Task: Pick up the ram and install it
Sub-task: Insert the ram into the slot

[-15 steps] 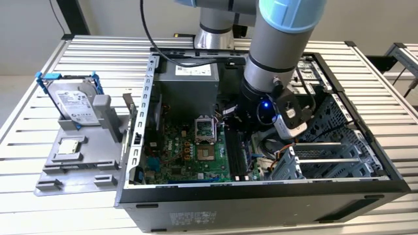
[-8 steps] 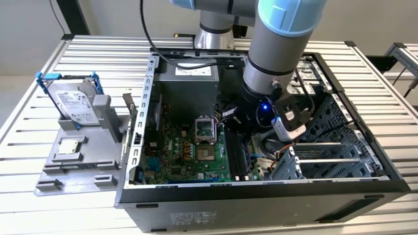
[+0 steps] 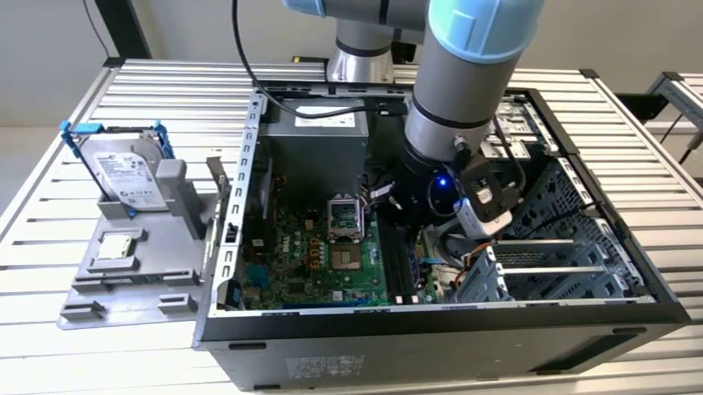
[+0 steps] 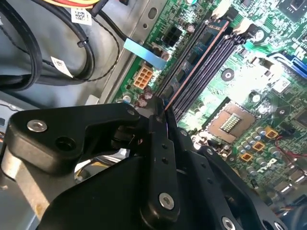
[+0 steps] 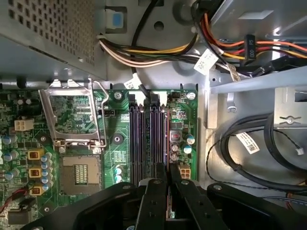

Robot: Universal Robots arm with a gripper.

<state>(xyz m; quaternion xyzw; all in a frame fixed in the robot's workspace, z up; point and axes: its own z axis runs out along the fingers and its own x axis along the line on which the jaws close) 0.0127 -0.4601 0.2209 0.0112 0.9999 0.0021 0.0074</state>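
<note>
gripper (image 5: 168, 191) fingers are seen pressed onto the ram (image 5: 168, 165), held edge-on between them inside the computer case (image 3: 439, 317). its long axis is lined up with the memory slots (image 5: 148, 143) on the motherboard (image 5: 57, 158), directly below the fingertips.

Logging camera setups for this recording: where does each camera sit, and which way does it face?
Exterior view: off the arm, above the table, looking down into the open computer case; the arm reaches inside.
First wrist view: on the wrist, facing the motherboard; the end effector is over the memory slots.
Second wrist view: on the wrist, angled along the same slots; end effector clamping a thin board edge.
Both wrist views share the CPU socket.
</note>
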